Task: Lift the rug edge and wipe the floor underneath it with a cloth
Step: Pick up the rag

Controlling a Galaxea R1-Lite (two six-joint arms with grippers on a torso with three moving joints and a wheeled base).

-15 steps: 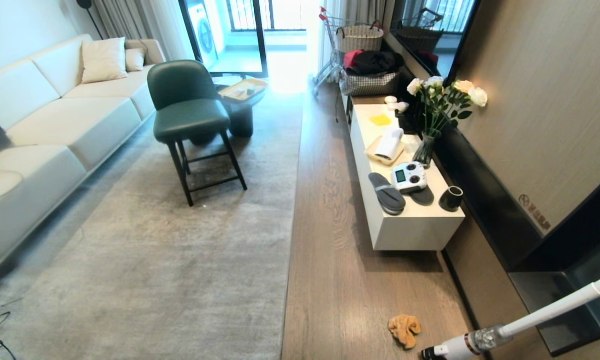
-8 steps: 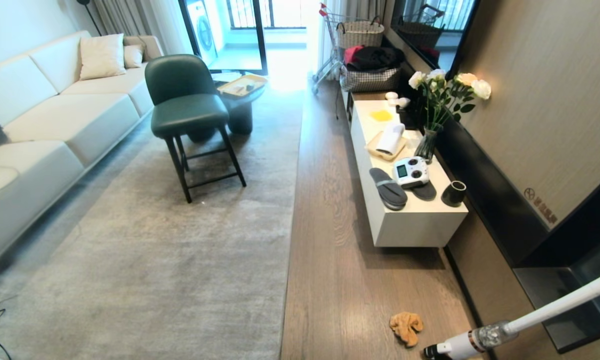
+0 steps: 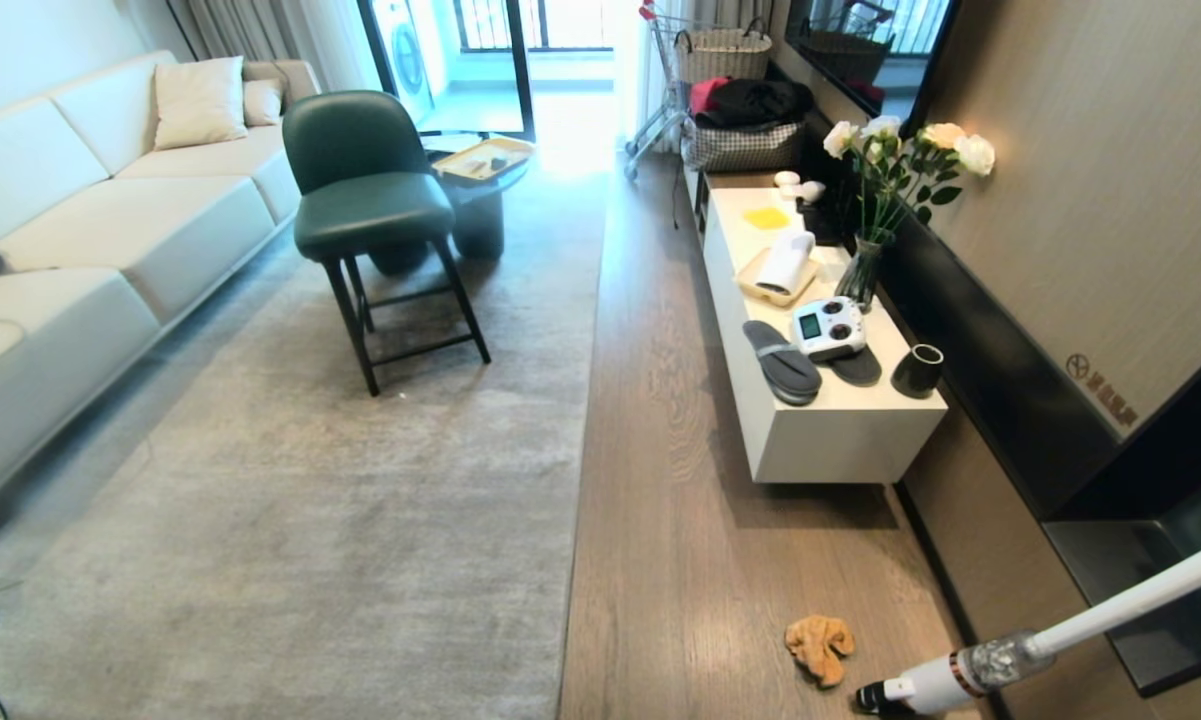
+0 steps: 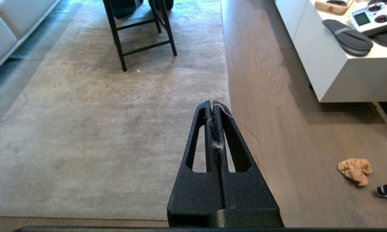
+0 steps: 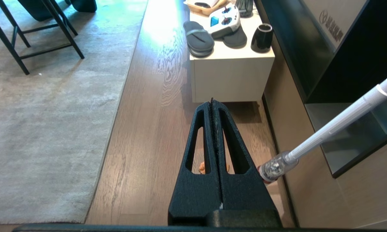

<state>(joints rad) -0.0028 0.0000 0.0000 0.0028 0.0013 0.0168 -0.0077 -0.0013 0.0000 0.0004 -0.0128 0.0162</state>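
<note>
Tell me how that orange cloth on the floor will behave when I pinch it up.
The cloth lies crumpled in soft folds on the floor, so it probably hangs limp rather than holding shape. It looks small and fuzzy, likely light, and its pile should catch between the fingers rather than slip. A shallow pinch may lift only one fold.

This is a living room in a home. A long cream sofa (image 3: 80,230) with cushions (image 3: 198,102) stands along one side of a large grey rug (image 3: 340,500) on wood-plank floor (image 3: 660,500). A green chair (image 3: 365,200) stands on the rug. A low white cabinet (image 3: 830,430) carries a vase of roses (image 3: 890,200) and slippers (image 3: 782,362). A washing machine (image 3: 400,50) stands behind the glass door.
</note>
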